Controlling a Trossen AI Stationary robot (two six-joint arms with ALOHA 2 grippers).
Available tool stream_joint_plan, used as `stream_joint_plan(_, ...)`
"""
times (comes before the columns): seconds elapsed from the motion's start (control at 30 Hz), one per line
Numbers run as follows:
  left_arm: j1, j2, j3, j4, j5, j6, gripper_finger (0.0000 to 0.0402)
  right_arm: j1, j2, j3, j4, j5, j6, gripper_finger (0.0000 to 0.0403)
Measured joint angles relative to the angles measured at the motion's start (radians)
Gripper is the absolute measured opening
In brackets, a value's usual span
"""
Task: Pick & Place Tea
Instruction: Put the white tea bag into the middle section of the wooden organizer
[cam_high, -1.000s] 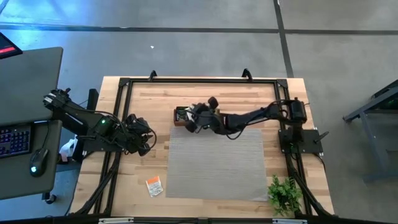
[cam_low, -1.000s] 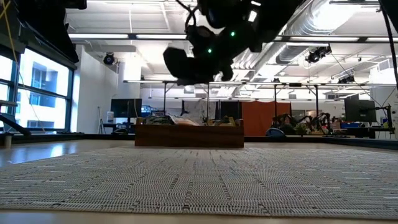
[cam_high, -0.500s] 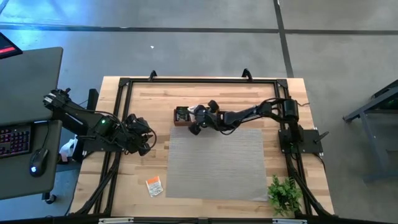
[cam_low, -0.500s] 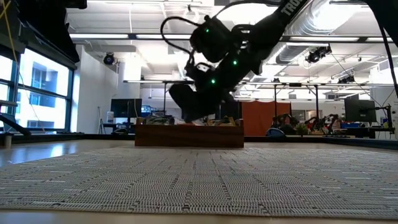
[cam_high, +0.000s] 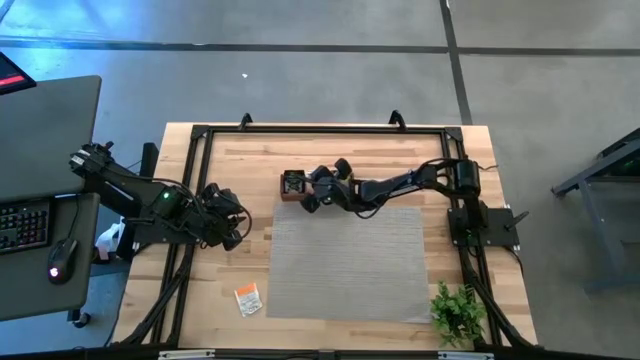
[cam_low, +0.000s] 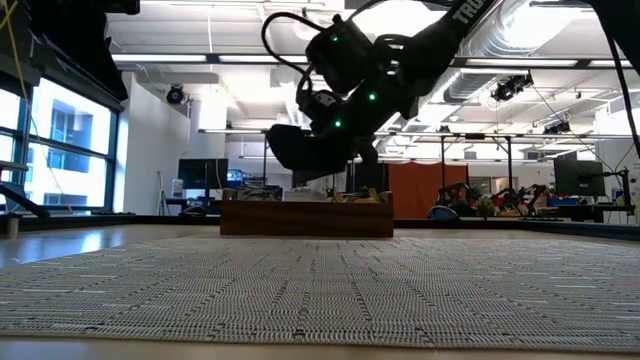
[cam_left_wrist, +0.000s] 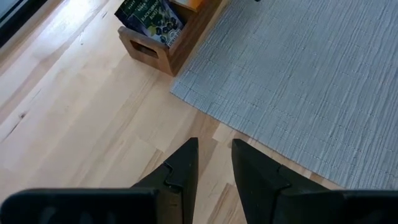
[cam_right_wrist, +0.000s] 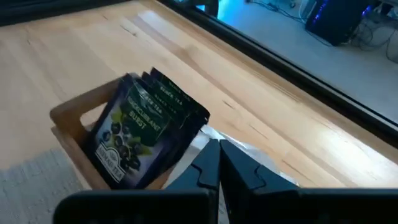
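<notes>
Several black tea sachets stand packed upright in the end compartment of the wooden box, their printed faces showing dark berries in the right wrist view; a white sachet lies just beside them in the next compartment. The same black sachets show in the left wrist view, filling the box's end compartment. One more sachet, white with orange, lies flat on the bare counter, well apart from the box and near the grey woven mat's corner.

The box sits just off the mat's far edge. The right gripper hangs over the box, its fingers pressed together with nothing visible between them, tips just above the white sachet. In the low view it hovers clear of the box's rim.

The left gripper waits over the counter beside the mat, its fingers slightly apart and holding nothing. A small green plant stands at the counter's corner.
</notes>
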Motion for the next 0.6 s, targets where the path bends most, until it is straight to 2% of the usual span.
stream_joint_plan(0.2, 0.0, 0.0, 0.0, -0.001, 0.039, 0.001, 0.0097, 0.04, -0.057, 0.0, 0.014, 0.01, -0.104, 0.0002)
stream_joint_plan(0.27, 0.0, 0.0, 0.0, 0.0, 0.088, 0.0, 0.0097, 0.06, -0.095, 0.0, 0.023, 0.016, -0.158, 0.0003)
stream_joint_plan(0.43, -0.001, 0.022, -0.061, 0.087, 0.327, 0.001, 0.0097, 0.12, -0.179, 0.0, 0.019, 0.011, -0.297, 0.0005)
stream_joint_plan(0.53, -0.033, 0.046, -0.144, 0.237, 0.51, 0.027, 0.0097, 0.15, -0.208, 0.0, 0.009, 0.01, -0.365, 0.0002)
stream_joint_plan(0.6, -0.071, 0.074, -0.21, 0.359, 0.589, 0.084, 0.0097, 0.164, -0.216, 0.0, 0.017, 0.016, -0.387, 0.0003)
